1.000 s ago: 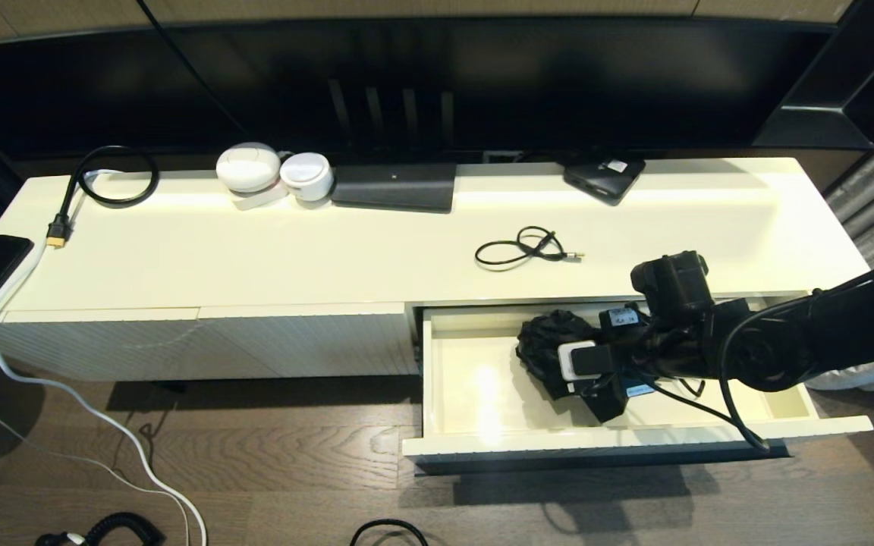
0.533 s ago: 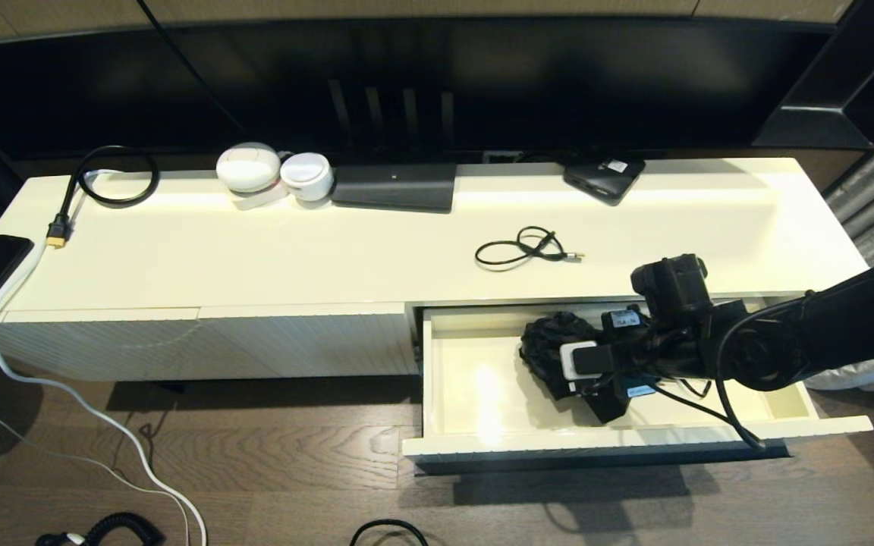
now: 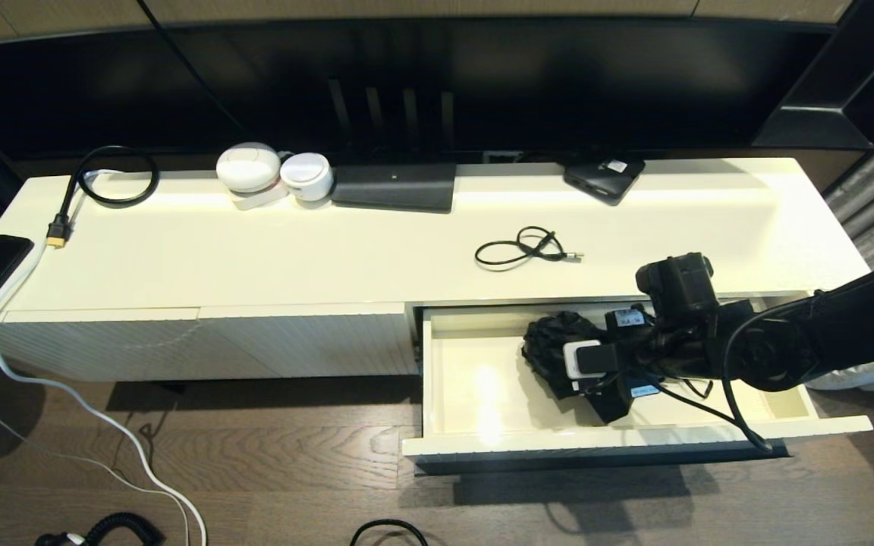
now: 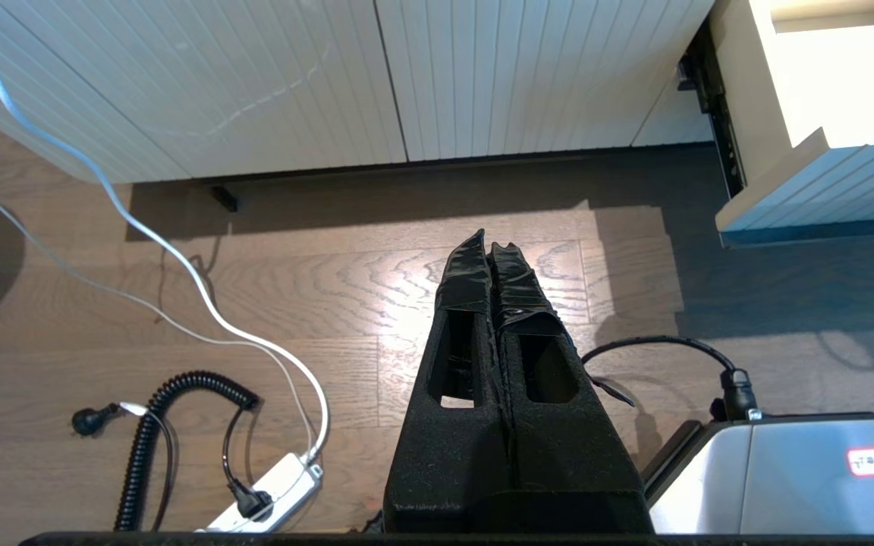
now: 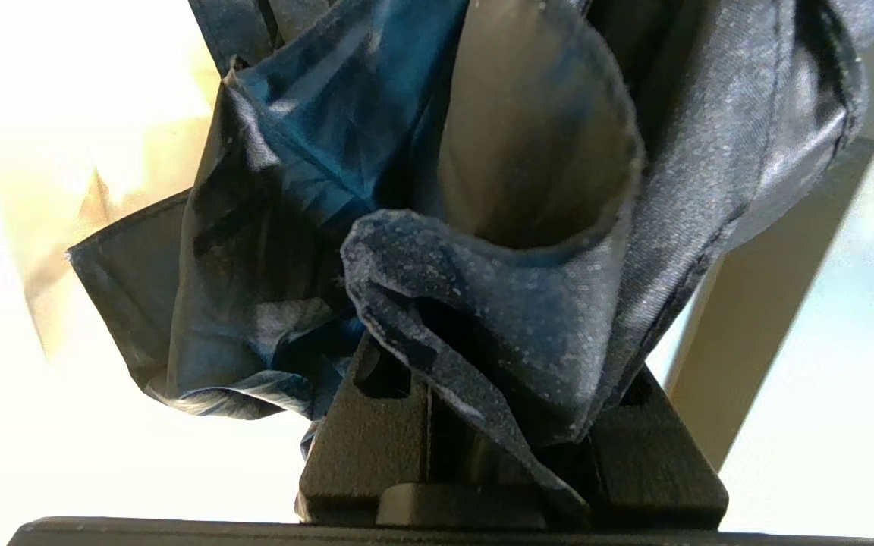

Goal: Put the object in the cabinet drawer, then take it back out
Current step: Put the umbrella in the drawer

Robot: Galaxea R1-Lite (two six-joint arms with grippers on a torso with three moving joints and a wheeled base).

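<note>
Pinching dark folded fabric [image 5: 482, 227] over the cabinet drawer [image 3: 475, 394], right gripper [image 5: 509, 425] narrowly parted; left gripper [image 4: 492, 254] pressed together

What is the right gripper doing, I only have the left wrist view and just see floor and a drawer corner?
Observer: The right gripper is inside the open cabinet drawer, clamped on a dark fabric bundle.
Operator: Sure it's gripped, not just touching?
Observer: Yes; in the right wrist view the dark blue cloth spills out from between the fingers.
Operator: Anything else in the drawer?
Observer: The head view shows only bare glossy cream floor beside the bundle; the part under the arm is hidden.
Operator: What's on the cabinet top?
Observer: A small coiled black cable lies above the drawer.
</note>
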